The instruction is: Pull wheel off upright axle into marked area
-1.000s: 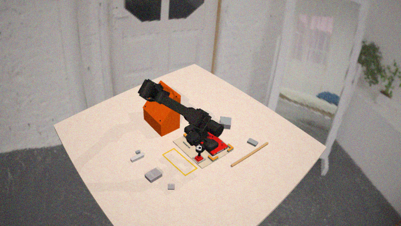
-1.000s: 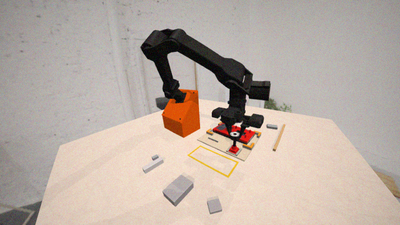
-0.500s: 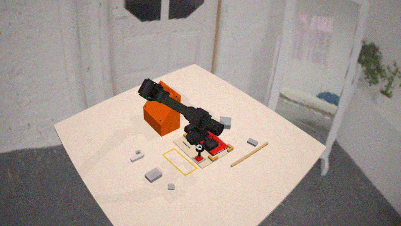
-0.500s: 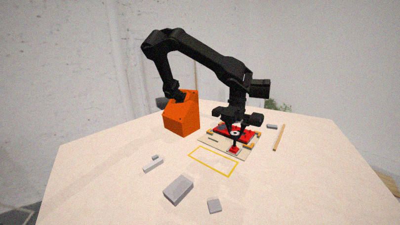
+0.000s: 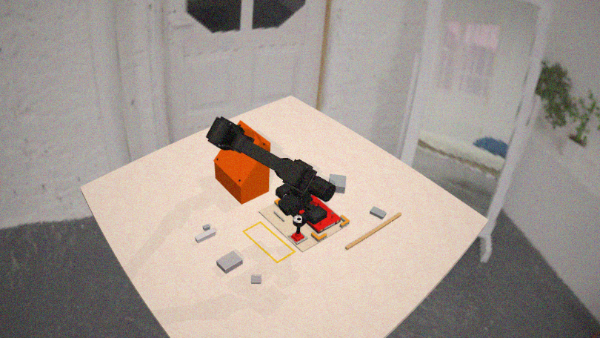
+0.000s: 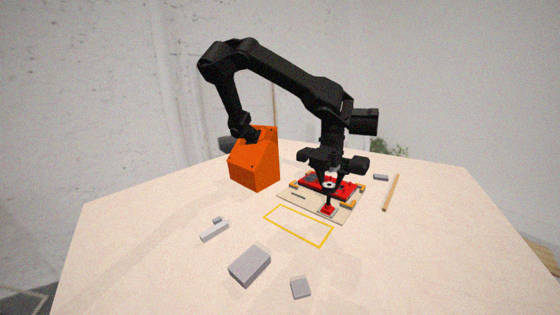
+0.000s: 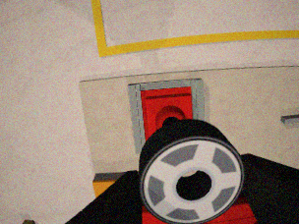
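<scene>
Grey blocks nearest in the exterior view: a small one at the front edge of the table, a larger slab just behind and left, then a long bar with a little cube just behind it farther left. Beyond those, marked area outlined in yellow, a rectangle lying just in front of the beige base plate, apart from it by a thin strip of table. On the plate's near edge, a red square foot in a grey frame carrying the upright axle, dark and thin, standing straight. Directly above the axle tip, the wheel, white-faced with grey spokes and a dark tyre, lifted off the post and clamped by the gripper; fingers closed on its rim from either side at roughly half spread. Seen from the wrist, wheel facing the lens, hub hole empty, black fingers flanking it, red foot showing below and the yellow corner farther off. Behind the axle, a red fixture with orange corner brackets on the plate. Right of the plate, a wooden stick and a small grey piece. Farthest back, the orange housing at the arm's base.
</scene>
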`<state>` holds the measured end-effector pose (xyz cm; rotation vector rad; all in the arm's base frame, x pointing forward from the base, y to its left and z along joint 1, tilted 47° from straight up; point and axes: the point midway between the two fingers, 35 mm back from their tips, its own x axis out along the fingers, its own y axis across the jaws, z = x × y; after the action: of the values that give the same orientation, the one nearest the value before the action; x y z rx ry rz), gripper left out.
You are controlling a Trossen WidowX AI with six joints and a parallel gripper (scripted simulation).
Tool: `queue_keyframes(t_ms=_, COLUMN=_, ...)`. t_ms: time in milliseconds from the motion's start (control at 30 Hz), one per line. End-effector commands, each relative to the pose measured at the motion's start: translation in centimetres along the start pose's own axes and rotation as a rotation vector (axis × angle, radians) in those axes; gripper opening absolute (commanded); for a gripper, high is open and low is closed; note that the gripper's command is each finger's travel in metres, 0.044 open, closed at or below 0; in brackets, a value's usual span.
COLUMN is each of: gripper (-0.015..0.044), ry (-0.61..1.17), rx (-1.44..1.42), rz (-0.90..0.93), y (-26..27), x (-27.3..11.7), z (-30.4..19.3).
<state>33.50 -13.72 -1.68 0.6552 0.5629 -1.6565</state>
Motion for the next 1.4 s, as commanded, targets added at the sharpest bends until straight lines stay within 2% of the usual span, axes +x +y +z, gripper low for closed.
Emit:
queue_keyframes(t_ms=0, gripper=0.0, ry=-0.001, rx=0.003, rz=0.004, y=0.0, x=-0.3, z=0.0)
queue_keyframes(t_ms=267, gripper=0.0, ry=-0.001, rx=0.003, rz=0.004, y=-0.2, x=-2.2, z=0.0)
queue_keyframes(t_ms=367, gripper=0.0, ry=-0.004, rx=-0.004, rz=-0.006, y=-0.4, x=-1.4, z=0.3)
queue_keyframes(t_ms=1367, gripper=0.0, ry=-0.005, rx=0.001, rz=0.002, y=-5.1, x=-2.2, z=9.0)
